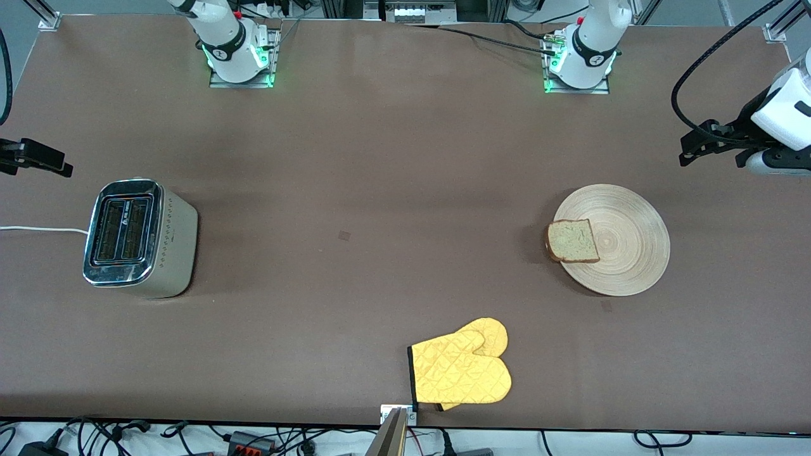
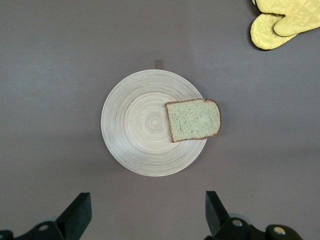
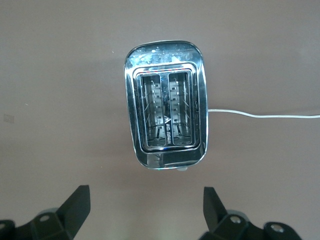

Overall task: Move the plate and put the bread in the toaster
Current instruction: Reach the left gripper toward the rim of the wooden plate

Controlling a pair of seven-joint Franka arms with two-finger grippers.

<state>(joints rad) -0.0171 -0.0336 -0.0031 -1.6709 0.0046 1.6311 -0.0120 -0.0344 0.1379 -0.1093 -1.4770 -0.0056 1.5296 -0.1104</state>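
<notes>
Left gripper (image 2: 145,215), fingers apart, hangs over the tabletop (image 1: 380,190) near the plate (image 2: 140,125); the bread (image 2: 193,120) lies flat, overhanging its rim. Right gripper (image 3: 145,212), fingers apart, hangs beside the toaster (image 3: 165,117).

Oven mitt (image 2: 285,22) and toaster cord (image 3: 265,114) cut off at wrist views' edges.

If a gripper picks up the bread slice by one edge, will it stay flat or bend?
The bread looks thin and soft, so it would probably sag or dent. Part of it overhangs the plate rim, probably giving fingers an edge. It seems light.
</notes>
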